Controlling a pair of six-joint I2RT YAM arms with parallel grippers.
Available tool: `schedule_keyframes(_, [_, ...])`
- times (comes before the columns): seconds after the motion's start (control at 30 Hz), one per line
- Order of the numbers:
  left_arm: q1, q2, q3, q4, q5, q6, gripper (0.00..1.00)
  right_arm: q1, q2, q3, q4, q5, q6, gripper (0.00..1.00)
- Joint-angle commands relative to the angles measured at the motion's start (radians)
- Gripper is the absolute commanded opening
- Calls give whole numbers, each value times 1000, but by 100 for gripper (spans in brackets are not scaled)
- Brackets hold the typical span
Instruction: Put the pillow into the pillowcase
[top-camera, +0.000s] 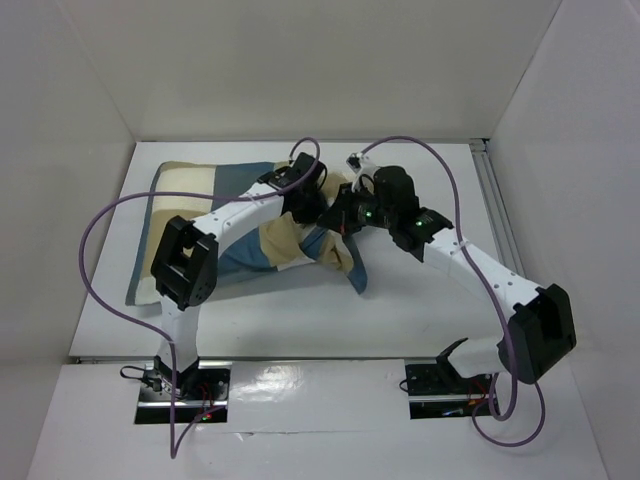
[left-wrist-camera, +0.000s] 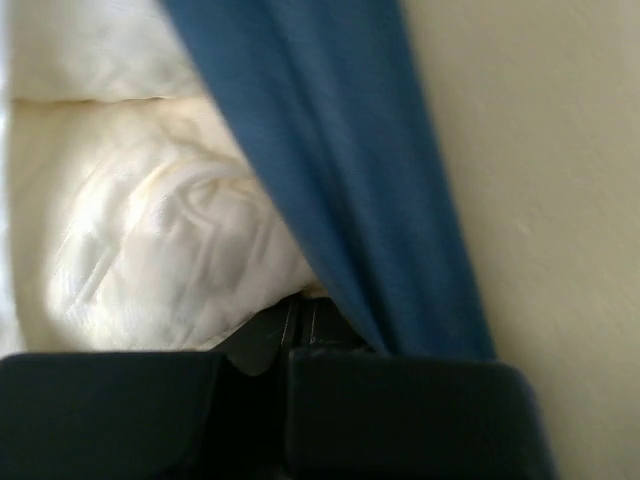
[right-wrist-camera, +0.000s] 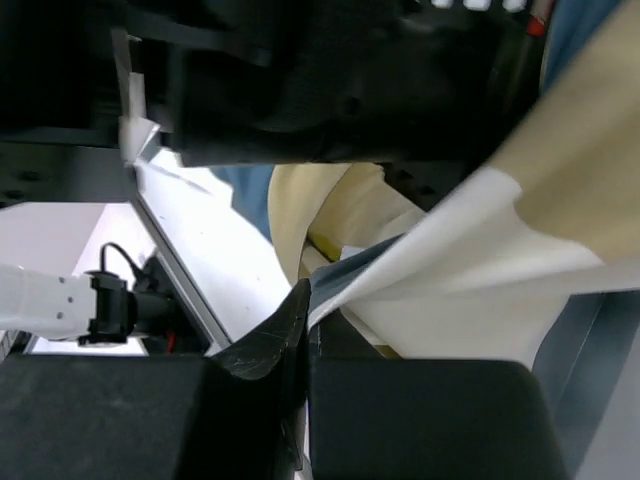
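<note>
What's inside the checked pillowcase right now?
The cream pillow shows beside a blue fold of the pillowcase in the left wrist view. The cloth covers how far in it reaches.

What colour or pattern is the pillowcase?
Large blue, tan and cream check blocks. The pillowcase shows best in the top external view.

Up top both wrists crowd over the pillowcase (top-camera: 290, 243), so only the right set of fingers shows there and the pillow (left-wrist-camera: 150, 250) is lost inside the pillowcase, while close in its blurred blue fold covers part of the left fingers (left-wrist-camera: 110, 410).
</note>
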Motion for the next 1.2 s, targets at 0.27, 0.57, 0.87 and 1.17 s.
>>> schedule_keyframes(0.27, [67, -71, 244, -257, 205, 159, 31, -10, -54, -136, 13, -20, -68, 0])
schedule_keyframes(0.57, [96, -224, 92, -300, 229, 216, 36, -10, -34, -104, -51, 32, -122, 0])
schedule_keyframes(0.87, [96, -226, -171, -223, 146, 227, 33, -10, 18, -4, -94, -17, -122, 0])
schedule_keyframes(1.17, [105, -217, -261, -114, 270, 204, 0, 42, 175, 179, -414, 97, -231, 63])
